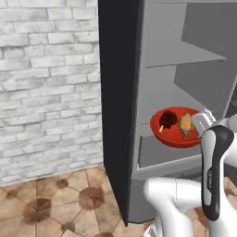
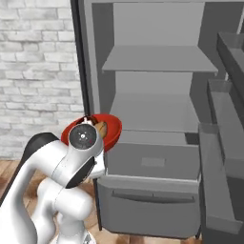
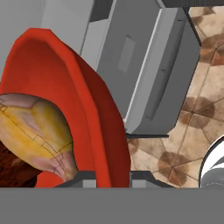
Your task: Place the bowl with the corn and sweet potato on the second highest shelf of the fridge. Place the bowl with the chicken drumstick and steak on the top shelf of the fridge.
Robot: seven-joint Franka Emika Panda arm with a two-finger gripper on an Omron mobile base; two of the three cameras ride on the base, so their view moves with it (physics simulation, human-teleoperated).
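Red bowl [image 1: 178,134] w/ drumstick [image 1: 185,124] and dark steak [image 1: 168,119] is held up in the air in front of the open fridge [image 1: 139,92], at the level of the lower shelf and just above the closed drawers [image 2: 152,162]. Gripper [image 3: 113,177] is pinched narrow on the bowl's near rim; hand view shows the rim betw. the fingertips. Top shelf [image 2: 159,59] and second shelf [image 2: 152,112] are bare grey. Door rails [image 2: 224,138] to the right, brick wall [image 1: 46,83] left, tiled floor [image 1: 51,203] below.
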